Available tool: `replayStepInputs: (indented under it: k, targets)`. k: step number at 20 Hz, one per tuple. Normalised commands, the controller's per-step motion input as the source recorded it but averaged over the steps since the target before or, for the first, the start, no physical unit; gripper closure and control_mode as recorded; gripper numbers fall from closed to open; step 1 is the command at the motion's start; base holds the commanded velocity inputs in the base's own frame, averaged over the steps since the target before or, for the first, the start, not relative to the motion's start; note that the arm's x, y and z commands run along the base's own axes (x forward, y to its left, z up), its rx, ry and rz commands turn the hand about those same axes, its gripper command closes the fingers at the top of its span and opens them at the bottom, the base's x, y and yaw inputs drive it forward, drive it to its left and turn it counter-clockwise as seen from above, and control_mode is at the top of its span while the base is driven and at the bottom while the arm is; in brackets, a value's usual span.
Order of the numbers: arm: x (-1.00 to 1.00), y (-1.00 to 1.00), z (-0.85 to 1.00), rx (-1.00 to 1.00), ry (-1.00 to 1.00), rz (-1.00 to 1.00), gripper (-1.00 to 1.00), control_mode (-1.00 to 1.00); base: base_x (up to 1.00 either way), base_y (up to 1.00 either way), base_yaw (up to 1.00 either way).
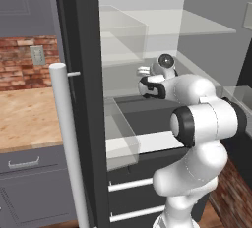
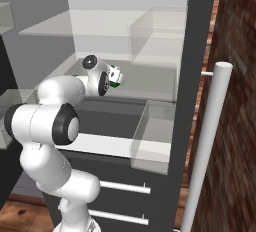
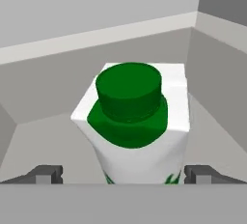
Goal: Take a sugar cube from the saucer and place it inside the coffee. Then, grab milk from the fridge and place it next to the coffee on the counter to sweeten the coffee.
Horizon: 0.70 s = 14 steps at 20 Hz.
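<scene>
The fridge [image 1: 81, 50] stands open, showing its pale interior and clear glass shelves [image 2: 100, 28]. The milk [image 3: 137, 121], a white carton with a green top, stands on a shelf partway up the fridge, close to the back wall. It also peeks out past the hand as a white and green patch [image 2: 116, 74]. My arm reaches deep into the fridge. My gripper [image 3: 124, 174] is open, with one fingertip [image 3: 48, 173] on each side of the carton and a gap to it on both sides. The saucer and the coffee are out of view.
The fridge door's long silver bar handle [image 1: 65, 138] rises close at the left, and appears again at the right [image 2: 207, 141]. A clear door bin [image 2: 155, 131] juts out beside my arm. The tan counter [image 1: 24, 116] and brick wall [image 1: 22, 60] lie left of the fridge.
</scene>
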Motion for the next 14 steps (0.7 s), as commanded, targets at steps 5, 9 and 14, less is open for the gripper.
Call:
replayStepInputs:
  k: [5, 9, 14]
  targets:
    - [0.31, -0.04, 0.00, 0.00, 0.00, 0.00, -1.00, -1.00, 0.00, 0.00, 0.00]
    - [0.28, -0.03, -0.04, 0.00, 0.00, 0.00, -1.00, -1.00, 0.00, 0.00, 0.00]
    - [0.21, -0.08, -0.03, 0.00, 0.00, 0.00, -1.00, -1.00, 0.00, 0.00, 0.00]
